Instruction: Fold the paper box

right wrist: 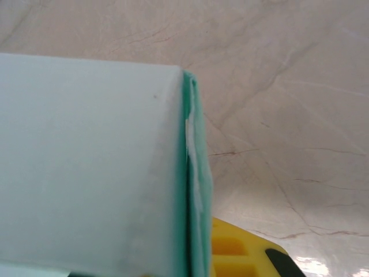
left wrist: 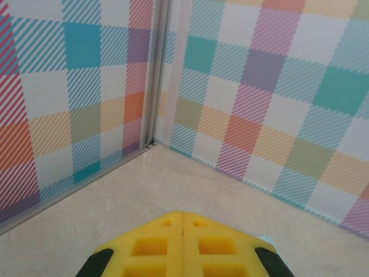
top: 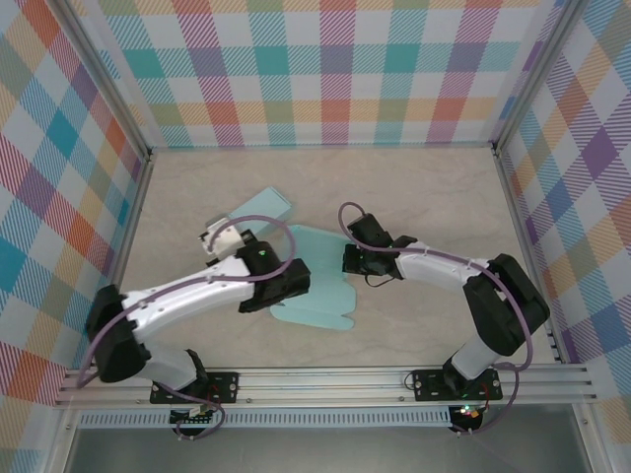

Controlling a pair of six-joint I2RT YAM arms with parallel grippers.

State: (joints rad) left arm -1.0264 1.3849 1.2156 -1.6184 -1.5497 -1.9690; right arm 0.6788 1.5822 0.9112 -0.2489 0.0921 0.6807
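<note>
The pale teal paper box (top: pixel 320 301) lies partly flattened in the middle of the table, one flap (top: pixel 266 206) reaching toward the back. My left gripper (top: pixel 213 236) hovers at the box's left side, pointing at the back-left corner. In the left wrist view its yellow fingers (left wrist: pixel 183 214) are pressed together with nothing between them, and a sliver of teal paper (left wrist: pixel 267 237) shows beside them. My right gripper (top: pixel 347 259) sits at the box's right edge. In the right wrist view a raised teal panel (right wrist: pixel 86 161) stands in my right gripper (right wrist: pixel 199 254), with one yellow finger (right wrist: pixel 230 248) against its folded edge.
Plaid walls (top: pixel 335 69) close in the marble table (top: pixel 434 197) on three sides, and an aluminium rail (top: pixel 325 379) runs along the near edge. My left arm's wrist (top: pixel 281 281) lies over the box's near-left part.
</note>
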